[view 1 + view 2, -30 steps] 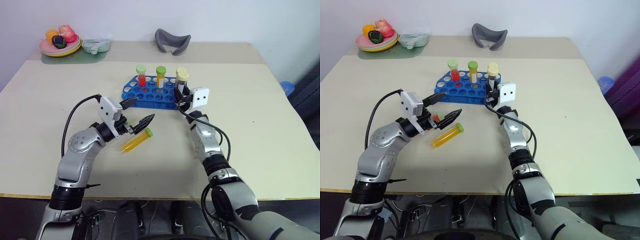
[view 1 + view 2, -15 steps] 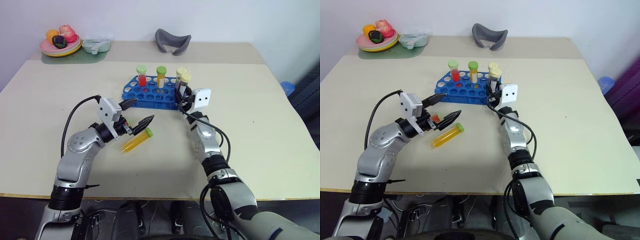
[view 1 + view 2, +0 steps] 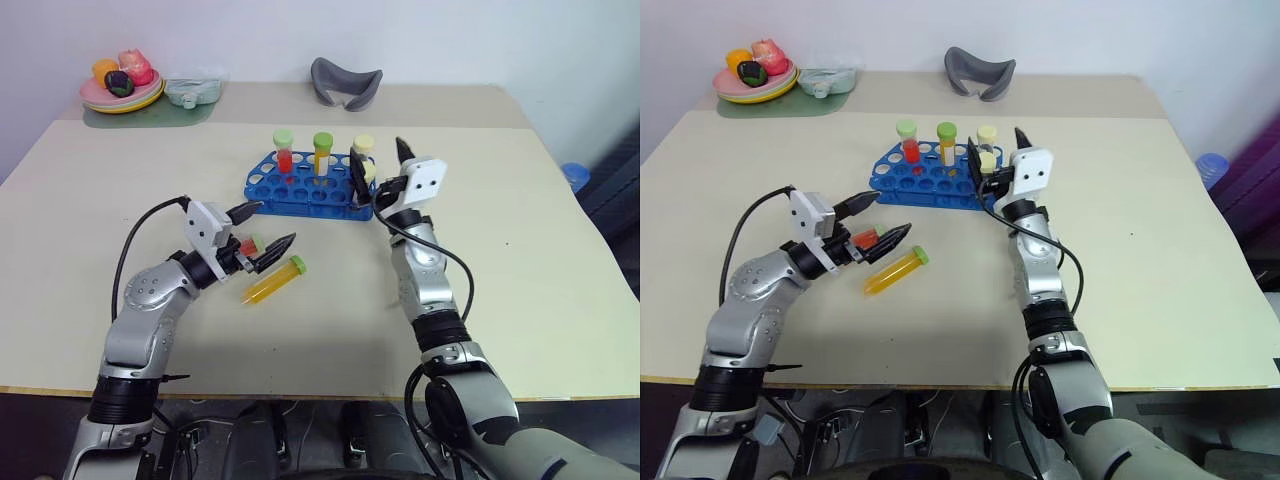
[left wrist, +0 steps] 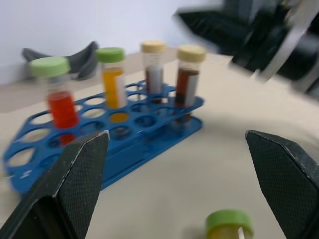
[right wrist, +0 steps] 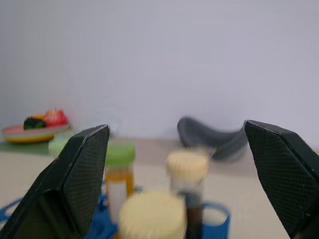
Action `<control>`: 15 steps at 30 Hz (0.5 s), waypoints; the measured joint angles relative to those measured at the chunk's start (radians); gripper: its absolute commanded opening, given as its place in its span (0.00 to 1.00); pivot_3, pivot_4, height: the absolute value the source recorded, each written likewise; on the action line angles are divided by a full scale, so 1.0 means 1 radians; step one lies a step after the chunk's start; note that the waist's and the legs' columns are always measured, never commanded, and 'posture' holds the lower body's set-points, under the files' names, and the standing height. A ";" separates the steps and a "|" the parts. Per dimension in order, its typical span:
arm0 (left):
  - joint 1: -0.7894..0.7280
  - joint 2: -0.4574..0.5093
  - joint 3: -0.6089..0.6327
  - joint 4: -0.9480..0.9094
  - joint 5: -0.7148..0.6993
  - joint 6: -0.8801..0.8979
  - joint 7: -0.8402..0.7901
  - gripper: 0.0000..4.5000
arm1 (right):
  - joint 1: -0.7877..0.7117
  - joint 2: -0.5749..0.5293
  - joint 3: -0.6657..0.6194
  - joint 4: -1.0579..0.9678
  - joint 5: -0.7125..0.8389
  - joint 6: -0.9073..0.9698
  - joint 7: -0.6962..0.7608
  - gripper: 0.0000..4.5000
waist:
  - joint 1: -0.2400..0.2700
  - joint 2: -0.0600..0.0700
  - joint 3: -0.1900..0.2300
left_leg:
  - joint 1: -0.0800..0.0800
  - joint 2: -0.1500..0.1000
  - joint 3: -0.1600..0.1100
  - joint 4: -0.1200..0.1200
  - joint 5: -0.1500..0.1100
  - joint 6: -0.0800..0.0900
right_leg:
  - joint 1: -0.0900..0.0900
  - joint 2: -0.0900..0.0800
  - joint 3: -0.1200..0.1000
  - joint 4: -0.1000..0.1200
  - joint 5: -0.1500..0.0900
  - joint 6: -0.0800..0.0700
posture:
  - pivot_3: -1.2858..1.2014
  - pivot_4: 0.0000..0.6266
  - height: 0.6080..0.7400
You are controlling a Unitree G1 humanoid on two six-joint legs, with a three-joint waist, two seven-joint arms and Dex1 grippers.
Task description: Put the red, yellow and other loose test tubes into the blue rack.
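Just beside the spread left end effector [image 3: 262, 226] lies a yellow tube [image 3: 272, 283].

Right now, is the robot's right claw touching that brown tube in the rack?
Apart. In the right wrist view, the open right gripper hangs above the cream-capped brown tube, clear of it.

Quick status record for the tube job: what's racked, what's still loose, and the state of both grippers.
rack: blue rack on the table, four tubes upright in it
racked tubes: red tube, yellow-orange tube, two cream-capped tubes holding dark liquid
loose: yellow tube with green cap and another red tube lying on their sides on the table in front of the rack
left gripper: open, empty, just above and behind the loose yellow tube
right gripper: open, empty, raised over the rack's right end
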 measured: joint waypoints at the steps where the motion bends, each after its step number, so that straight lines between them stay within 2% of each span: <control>1: 0.004 0.009 0.009 0.002 0.000 -0.001 -0.004 1.00 | 0.009 -0.016 0.000 -0.053 0.004 0.024 0.009 0.97 | -0.001 0.000 0.000 | 0.000 0.000 0.000 0.000 0.000 0.000 | 0.000 0.000 0.000 0.000 0.000 0.000 | 0.52 0.24 0.61; 6: 0.038 0.076 0.066 0.050 -0.003 -0.002 -0.043 1.00 | 0.112 -0.189 0.032 -0.393 0.081 0.215 0.160 0.97 | -0.001 0.000 0.000 | 0.000 0.000 0.000 0.000 0.000 0.000 | 0.000 0.000 0.000 0.000 0.000 0.000 | 0.52 0.24 0.61; 10: 0.040 0.138 0.102 0.123 -0.002 -0.001 -0.084 1.00 | 0.267 -0.392 0.099 -0.652 0.239 0.500 0.366 0.97 | 0.002 0.000 0.000 | 0.001 0.000 -0.001 0.000 0.000 0.000 | 0.001 0.000 0.000 -0.001 0.000 0.000 | 0.52 0.24 0.61; 15: 0.004 0.156 0.096 0.140 -0.015 0.027 -0.138 1.00 | 0.347 -0.512 0.125 -0.808 0.341 0.691 0.471 0.97 | 0.006 -0.001 0.000 | 0.001 0.000 -0.002 0.000 0.000 0.000 | 0.002 0.000 -0.001 -0.001 0.000 0.000 | 0.52 0.24 0.61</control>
